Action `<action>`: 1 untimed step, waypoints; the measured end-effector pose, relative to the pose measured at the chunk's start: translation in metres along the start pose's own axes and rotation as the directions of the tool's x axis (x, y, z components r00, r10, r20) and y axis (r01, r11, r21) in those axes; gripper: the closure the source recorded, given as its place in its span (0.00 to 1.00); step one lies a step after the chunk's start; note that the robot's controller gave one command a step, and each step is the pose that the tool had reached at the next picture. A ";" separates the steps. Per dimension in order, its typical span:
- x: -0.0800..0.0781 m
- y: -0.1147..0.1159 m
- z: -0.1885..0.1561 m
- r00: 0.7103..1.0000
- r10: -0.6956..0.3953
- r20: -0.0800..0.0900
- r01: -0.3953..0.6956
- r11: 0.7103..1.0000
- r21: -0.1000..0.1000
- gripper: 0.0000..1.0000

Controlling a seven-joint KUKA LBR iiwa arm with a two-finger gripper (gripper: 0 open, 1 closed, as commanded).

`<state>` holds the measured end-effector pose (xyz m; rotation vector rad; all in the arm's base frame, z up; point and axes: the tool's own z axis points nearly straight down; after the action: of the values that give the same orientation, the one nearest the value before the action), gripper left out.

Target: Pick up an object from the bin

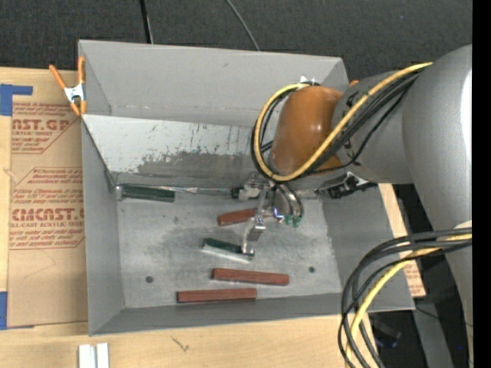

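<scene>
The bin's left wall [96, 228] slopes down to a broad stretch of bare floor, the widest open room in the bin. At the back of that stretch, a back green bar [146, 193], dark and flat, lies along the foot of the rear wall, well apart from everything else.

Toward the middle, a long brown bar [216, 295] lies near the front wall and almost parallel to it, with little room between bar and wall. Just behind it and shifted rightward lies a second brown bar [250, 277], close to it but apart. Further back, a middle green bar [225, 247], dark and slightly tilted, rests on the open floor. Behind that one lies a short brown bar [236, 218], angled upward to the right.

The gripper [251, 240] reaches down at the right end of the middle green bar, between it and the short brown bar and close to both. Whether it touches either cannot be told, nor whether it stands apart or together. Nothing is seen held in it. Above it sits the arm's orange cover [303, 133], ringed with yellow and black cables.

To the right of the gripper, the floor is bare as far as the right wall [335, 236].
</scene>
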<state>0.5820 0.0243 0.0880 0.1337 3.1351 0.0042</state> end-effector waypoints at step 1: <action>0.040 0.041 0.010 0.915 0.402 0.024 -0.402 0.916 -0.007 1.00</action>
<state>0.5453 0.0685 0.0783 0.7691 3.0168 0.0067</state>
